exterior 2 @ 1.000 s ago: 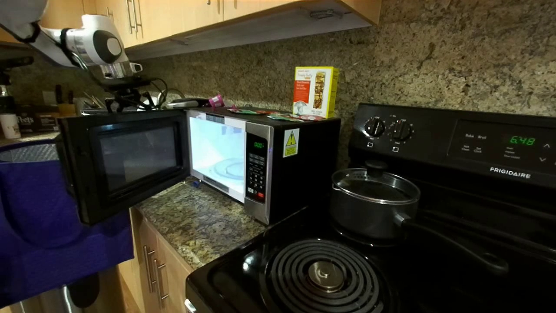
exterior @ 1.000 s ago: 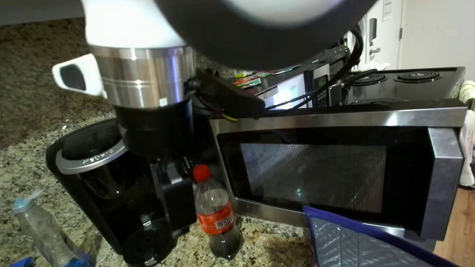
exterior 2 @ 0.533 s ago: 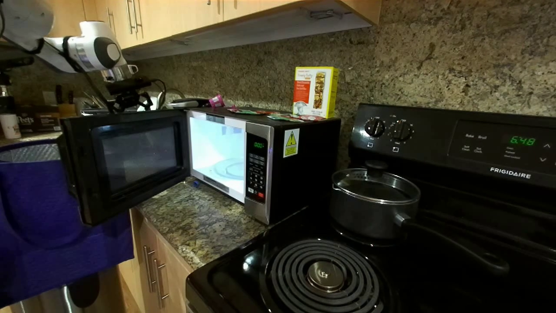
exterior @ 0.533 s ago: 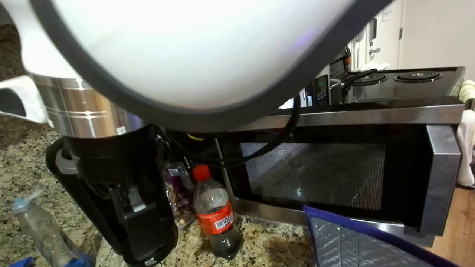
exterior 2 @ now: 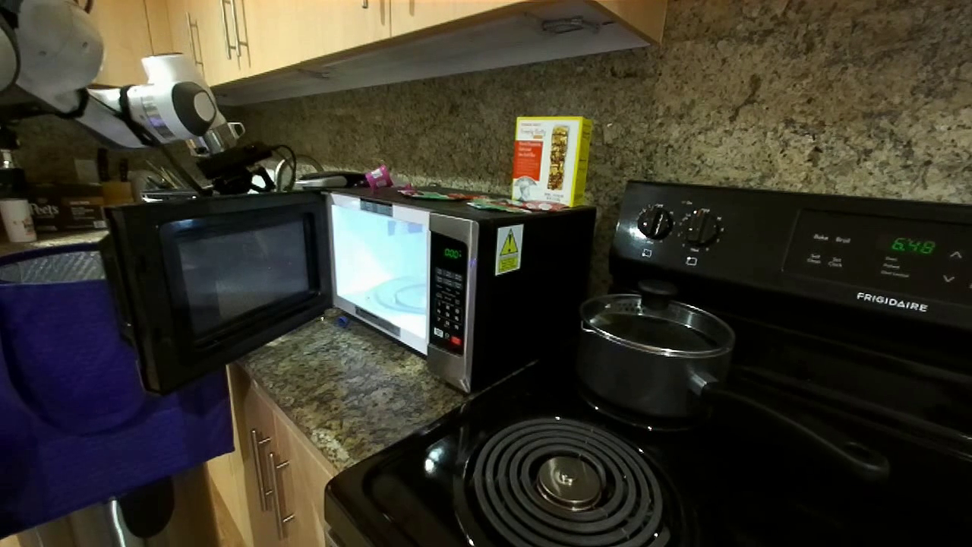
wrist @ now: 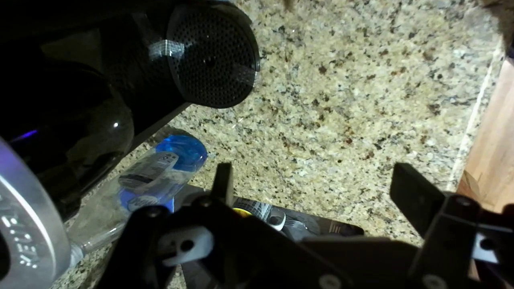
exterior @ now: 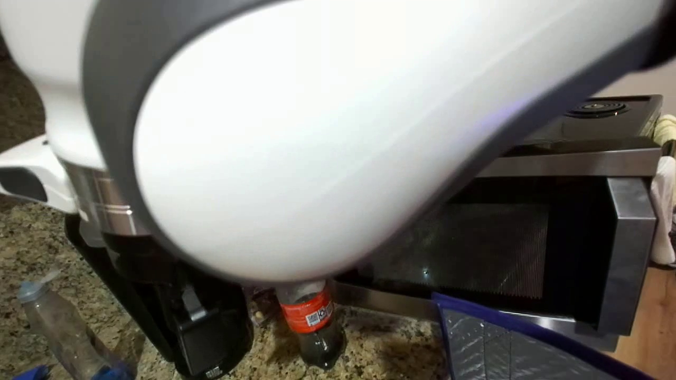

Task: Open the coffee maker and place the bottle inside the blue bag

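Note:
The black coffee maker (exterior: 127, 301) stands at the left in an exterior view, its lid mostly hidden by my arm. In the wrist view its drip tray (wrist: 213, 56) and grey lid ring (wrist: 30, 216) show at the left. My gripper (wrist: 311, 172) is open with nothing between its fingers, above the counter beside the coffee maker. In an exterior view the gripper (exterior: 198, 316) overlaps the coffee maker's front. The cola bottle (exterior: 309, 314) stands upright right of it, cap hidden behind the arm. The blue bag shows in both exterior views (exterior: 494, 316) (exterior 2: 61, 365), its top open.
A clear bottle (exterior: 68, 327) stands left of the coffee maker, also in the wrist view (wrist: 144, 180). The microwave (exterior 2: 456, 304) has its door (exterior 2: 235, 258) open, between the cola bottle and the stove. A pot (exterior 2: 653, 365) sits on the stove. Cabinets (exterior 2: 304, 38) hang above.
My arm has swung across an exterior view and now covers the bottle's cap and much of the microwave door. The gripper has moved left and down along the coffee maker's front and tilted.

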`<state>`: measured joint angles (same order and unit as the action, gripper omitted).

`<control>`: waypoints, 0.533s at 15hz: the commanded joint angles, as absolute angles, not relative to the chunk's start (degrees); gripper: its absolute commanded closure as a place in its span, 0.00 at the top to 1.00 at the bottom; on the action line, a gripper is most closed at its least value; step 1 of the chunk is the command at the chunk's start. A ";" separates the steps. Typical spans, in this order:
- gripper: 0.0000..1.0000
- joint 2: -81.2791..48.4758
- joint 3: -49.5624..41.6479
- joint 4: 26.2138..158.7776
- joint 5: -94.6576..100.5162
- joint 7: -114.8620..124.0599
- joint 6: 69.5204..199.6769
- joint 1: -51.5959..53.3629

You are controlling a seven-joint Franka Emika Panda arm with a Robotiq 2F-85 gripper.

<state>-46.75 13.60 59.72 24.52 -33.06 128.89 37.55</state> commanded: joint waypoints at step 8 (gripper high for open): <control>1.00 -59.06 0.83 40.77 29.74 -28.78 128.40 46.90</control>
<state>-55.86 4.47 47.33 27.63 -32.08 128.98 45.01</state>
